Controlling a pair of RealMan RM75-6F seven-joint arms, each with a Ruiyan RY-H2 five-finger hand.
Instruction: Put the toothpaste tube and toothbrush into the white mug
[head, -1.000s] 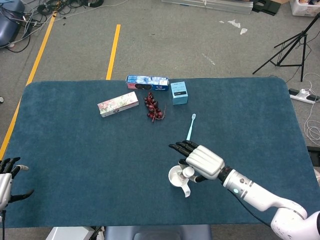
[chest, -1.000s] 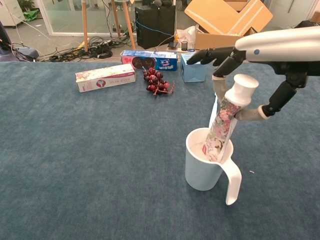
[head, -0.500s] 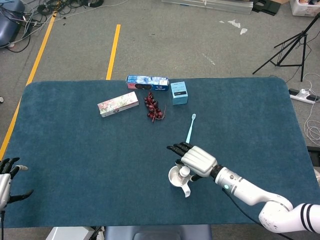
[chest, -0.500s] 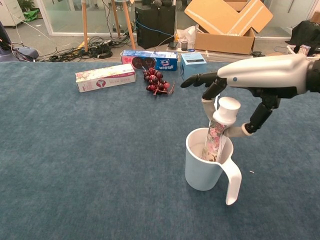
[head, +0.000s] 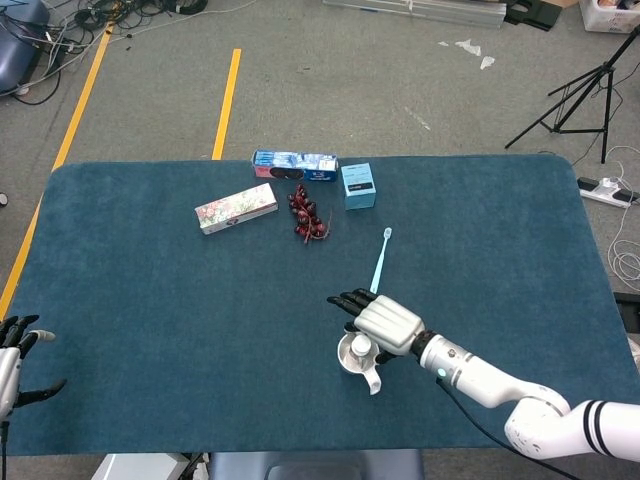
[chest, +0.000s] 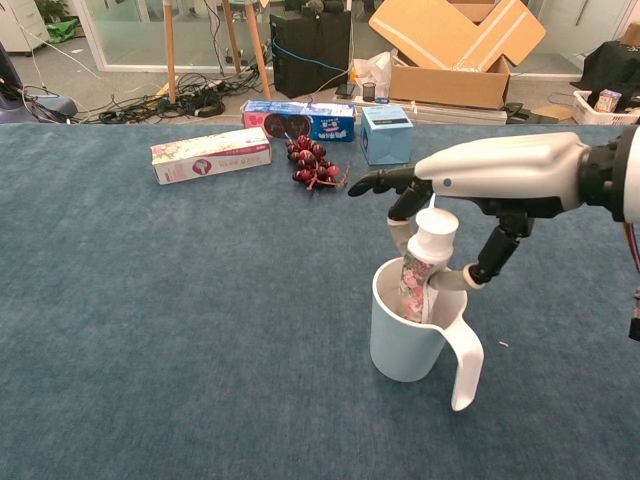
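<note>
The toothpaste tube (chest: 420, 268) stands in the white mug (chest: 405, 330) with its long axis close to upright, leaning a little toward the robot's right, white cap at the top and its crimped tail down inside the cup. A second ago it was steeply tilted and stood high out of the rim; half a second ago it was lower and straighter; now most of its flowered body is below the rim but a good stretch of it still shows under the cap. The right hand (chest: 470, 195) pinches the tube just under the cap between thumb and a finger, the other fingers stretched out flat toward the robot's left. That hand has come down and moved slightly toward the robot's left along with the tube.

The mug sits near the front middle of the blue table (head: 150, 300), handle pointing toward the robot. The toothbrush (head: 381, 254) lies flat on the cloth just beyond the mug, unmoved, its head pointing away from the robot.

The left hand (head: 14, 355) hangs at the table's left edge, fingers spread and empty, where it was before
</note>
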